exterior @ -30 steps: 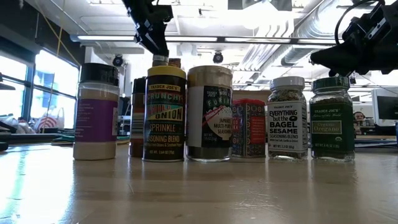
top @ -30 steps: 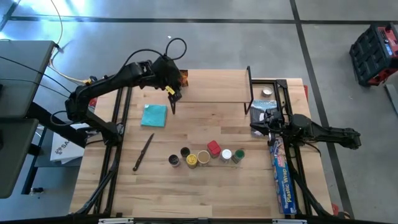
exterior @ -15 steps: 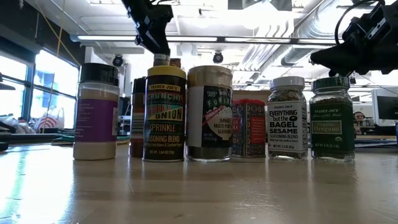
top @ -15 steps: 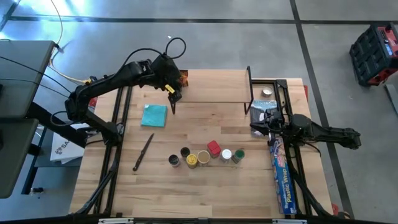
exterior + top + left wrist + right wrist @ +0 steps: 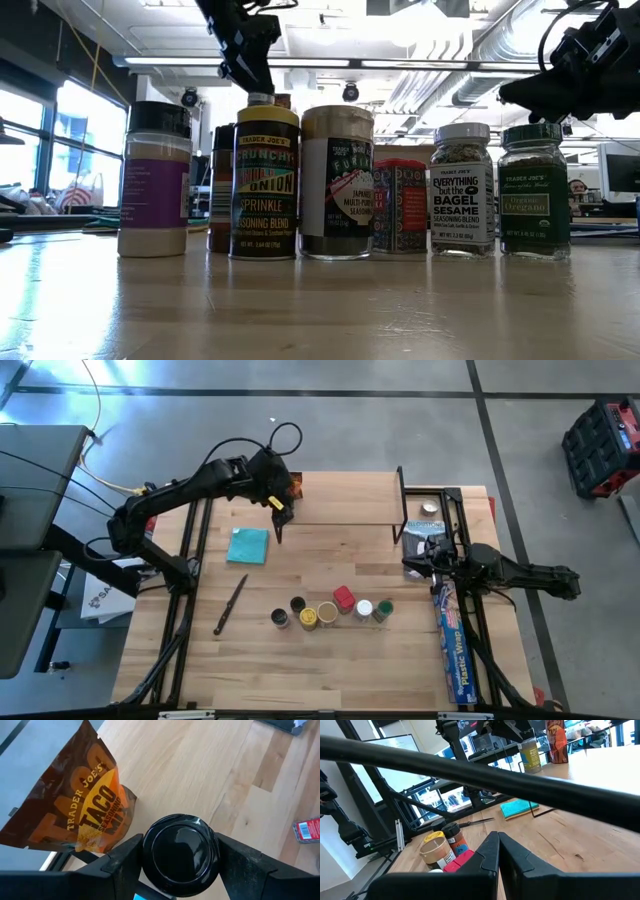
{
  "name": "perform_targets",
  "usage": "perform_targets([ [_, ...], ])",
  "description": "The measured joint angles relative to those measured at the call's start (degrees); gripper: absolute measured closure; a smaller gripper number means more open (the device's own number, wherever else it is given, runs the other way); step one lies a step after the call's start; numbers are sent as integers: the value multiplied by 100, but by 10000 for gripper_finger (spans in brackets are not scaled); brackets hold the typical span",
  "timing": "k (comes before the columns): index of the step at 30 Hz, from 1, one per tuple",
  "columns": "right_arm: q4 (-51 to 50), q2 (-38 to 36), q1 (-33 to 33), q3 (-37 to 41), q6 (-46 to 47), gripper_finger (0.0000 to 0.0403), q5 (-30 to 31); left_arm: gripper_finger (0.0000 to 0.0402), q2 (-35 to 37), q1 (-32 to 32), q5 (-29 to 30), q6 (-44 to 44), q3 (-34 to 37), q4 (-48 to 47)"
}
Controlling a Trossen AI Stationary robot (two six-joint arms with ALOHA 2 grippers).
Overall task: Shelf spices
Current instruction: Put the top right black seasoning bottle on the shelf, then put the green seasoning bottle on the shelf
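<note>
Left wrist view: the left tool (image 5: pixel 180 857) is gripping a black-lidded spice jar (image 5: pixel 181 854) over the shelf (image 5: pixel 340 500), beside the taco seasoning packet (image 5: pixel 87 805). Nothing is shifting; release is seemingly pending. The right tool (image 5: pixel 412 566) is waiting closed near the plastic wrap box (image 5: pixel 452 645).

A black glossy lid (image 5: pixel 181 854) is seen on the jar between dark fingers (image 5: pixel 119 866). The taco packet (image 5: pixel 82 802) is done in orange and brown. At the frame's middle, red (image 5: pixel 344 597), yellow (image 5: pixel 327 614), white (image 5: pixel 364 609) and green (image 5: pixel 384 607) tops are lined up. The cloth (image 5: pixel 247 545) is teal.
</note>
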State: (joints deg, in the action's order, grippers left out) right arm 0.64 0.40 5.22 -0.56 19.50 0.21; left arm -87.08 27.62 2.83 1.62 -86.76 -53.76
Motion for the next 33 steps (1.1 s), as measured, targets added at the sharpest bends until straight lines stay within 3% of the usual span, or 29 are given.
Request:
perform_targets([
  [14, 1, 0, 1, 0, -1, 403, 0, 129, -1, 13, 52, 210, 0, -76],
  [19, 1, 0, 1, -1, 0, 403, 0, 127, -1, 13, 549, 210, 0, -66],
  [33, 0, 0, 2, -1, -5, 403, 0, 126, 431, 7, 695, 268, 0, 106],
])
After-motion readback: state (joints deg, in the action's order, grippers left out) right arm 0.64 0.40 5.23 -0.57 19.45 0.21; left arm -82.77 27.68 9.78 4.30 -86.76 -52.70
